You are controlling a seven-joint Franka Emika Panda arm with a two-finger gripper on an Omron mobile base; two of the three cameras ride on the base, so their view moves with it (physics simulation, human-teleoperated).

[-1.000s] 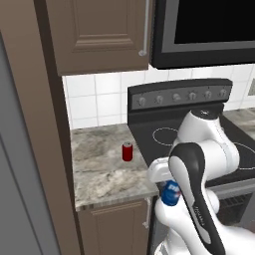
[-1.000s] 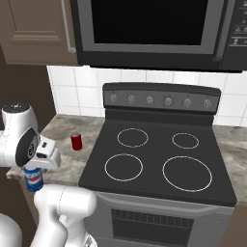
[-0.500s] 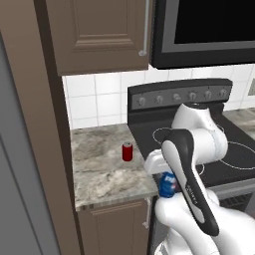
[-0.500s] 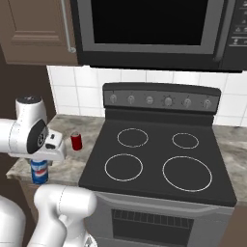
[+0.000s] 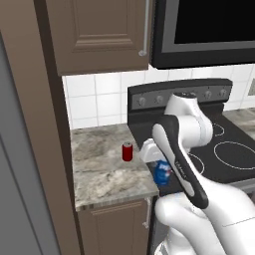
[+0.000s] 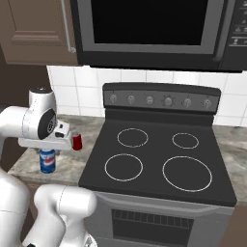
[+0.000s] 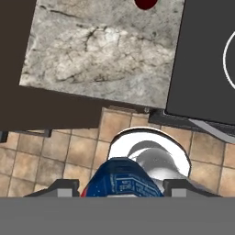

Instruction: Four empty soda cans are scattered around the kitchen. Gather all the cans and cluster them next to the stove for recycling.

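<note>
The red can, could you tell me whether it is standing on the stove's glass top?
No, the red can stands upright on the stone counter left of the stove.

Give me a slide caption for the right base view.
Gripper carries a blue soda can toward the counter beside the stove, near a red can.

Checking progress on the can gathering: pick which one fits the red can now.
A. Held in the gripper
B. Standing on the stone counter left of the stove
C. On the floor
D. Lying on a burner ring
B: the red can stands upright on the counter beside the stove; the gripper holds the blue can.
</note>
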